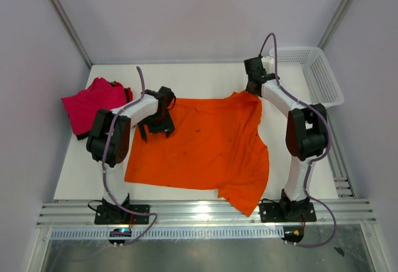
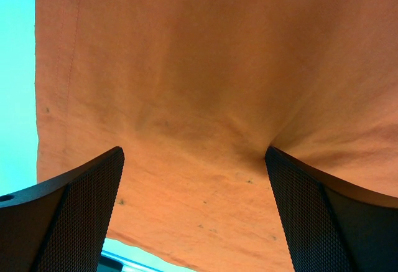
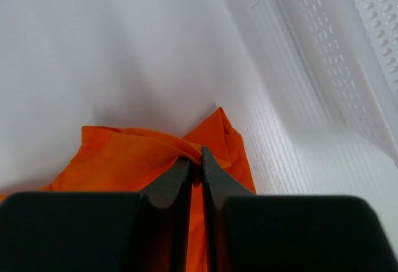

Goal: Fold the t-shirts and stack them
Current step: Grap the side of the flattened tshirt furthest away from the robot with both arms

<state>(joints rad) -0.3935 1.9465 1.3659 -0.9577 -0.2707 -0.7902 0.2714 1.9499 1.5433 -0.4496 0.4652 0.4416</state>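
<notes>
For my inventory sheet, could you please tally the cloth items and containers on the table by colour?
orange t-shirt: 1
magenta-pink shirt: 1
black cloth, only an edge showing under the pink one: 1
white mesh basket: 1
Total: 4
</notes>
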